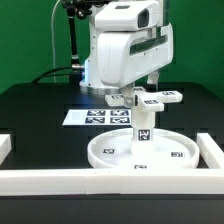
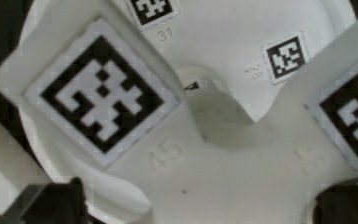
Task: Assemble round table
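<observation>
On the exterior view's left, the marker board (image 1: 97, 116) lies flat on the black table (image 1: 35, 110), just behind the large rimmed round disc (image 1: 110, 157). The disc rests on the table near the front white border rail (image 1: 60, 181). From the middle of the disc the short cylindrical leg (image 1: 143, 128) stands upright, a tag on its side. On top of the leg sits the cross-shaped base (image 1: 147, 99), its tagged arms spreading level. The end effector (image 1: 138, 90) hangs straight down from the white arm (image 1: 125, 45), directly over the base and right at its hub; its fingers are spread, not yet pinching the base. In the wrist view the cross-shaped base (image 2: 211, 120) fills the frame close below the camera, with dark fingertips (image 2: 43, 200) at the edge.
</observation>
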Available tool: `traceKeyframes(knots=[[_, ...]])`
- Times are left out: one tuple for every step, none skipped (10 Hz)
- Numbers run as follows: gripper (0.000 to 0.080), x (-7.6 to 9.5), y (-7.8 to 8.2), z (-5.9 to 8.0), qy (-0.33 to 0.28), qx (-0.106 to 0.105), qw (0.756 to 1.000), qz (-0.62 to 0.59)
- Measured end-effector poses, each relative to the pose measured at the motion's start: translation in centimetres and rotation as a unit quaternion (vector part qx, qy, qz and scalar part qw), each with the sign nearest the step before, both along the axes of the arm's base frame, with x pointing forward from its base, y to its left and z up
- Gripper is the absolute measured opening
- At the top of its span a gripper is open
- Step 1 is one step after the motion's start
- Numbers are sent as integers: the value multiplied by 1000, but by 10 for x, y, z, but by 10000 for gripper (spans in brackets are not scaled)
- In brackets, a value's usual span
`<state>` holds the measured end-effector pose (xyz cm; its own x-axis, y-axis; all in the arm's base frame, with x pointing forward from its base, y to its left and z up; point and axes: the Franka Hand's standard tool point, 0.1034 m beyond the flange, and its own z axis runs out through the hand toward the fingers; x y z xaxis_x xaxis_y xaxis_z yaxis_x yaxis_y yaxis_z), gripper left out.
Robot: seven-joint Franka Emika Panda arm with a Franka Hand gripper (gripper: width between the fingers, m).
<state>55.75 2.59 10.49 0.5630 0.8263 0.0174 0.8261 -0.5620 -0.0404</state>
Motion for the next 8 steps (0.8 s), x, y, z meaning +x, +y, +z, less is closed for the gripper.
traceKeyframes(knots=[[528, 0, 0, 0, 0, 0, 1000, 0], [442, 0, 0, 0, 0, 0, 1000, 0], [442, 0, 0, 0, 0, 0, 1000, -1], [442, 0, 0, 0, 0, 0, 1000, -1], [442, 0, 0, 0, 0, 0, 1000, -1], [442, 0, 0, 0, 0, 0, 1000, -3], [442, 0, 0, 0, 0, 0, 1000, -12], [442, 0, 0, 0, 0, 0, 1000, -15]])
